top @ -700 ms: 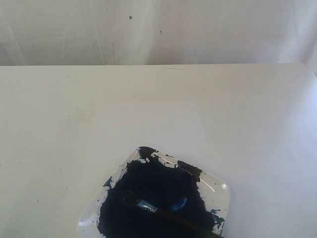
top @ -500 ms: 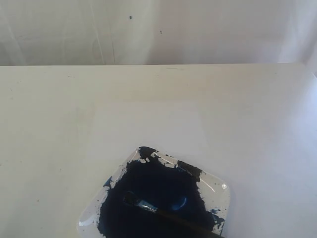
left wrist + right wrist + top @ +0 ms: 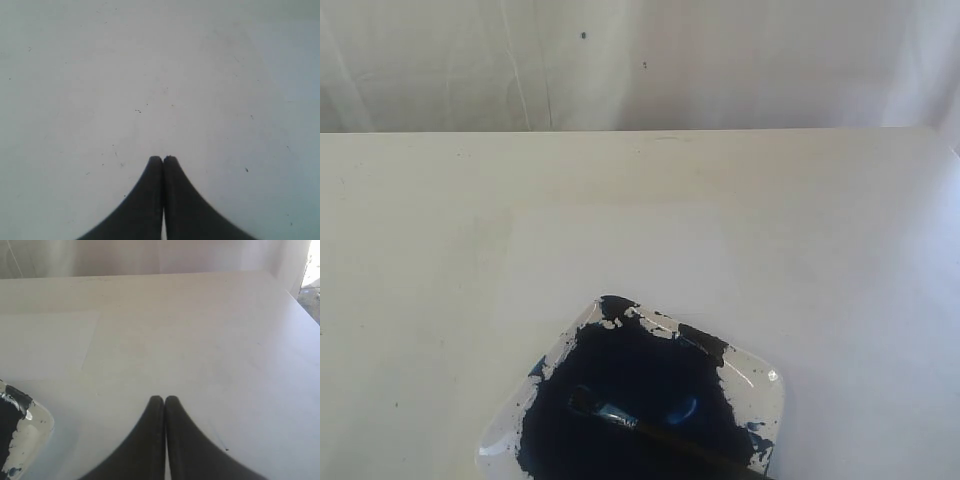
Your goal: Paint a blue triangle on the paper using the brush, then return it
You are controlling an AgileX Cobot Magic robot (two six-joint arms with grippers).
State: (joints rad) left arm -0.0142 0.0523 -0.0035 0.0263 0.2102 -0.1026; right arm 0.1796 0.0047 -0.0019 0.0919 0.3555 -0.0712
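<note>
No text, label, brand, number or sign can be read anywhere in these views.

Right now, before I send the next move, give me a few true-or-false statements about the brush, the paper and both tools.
1. The long black-handled brush lies in the square clear tray of blue paint. True.
2. The pale white paper sheet already bears a blue triangle. False: it shows no paint.
3. The right tool grips the brush. False: it is shut on nothing.
4. The left tool is shut and empty. True.
</note>
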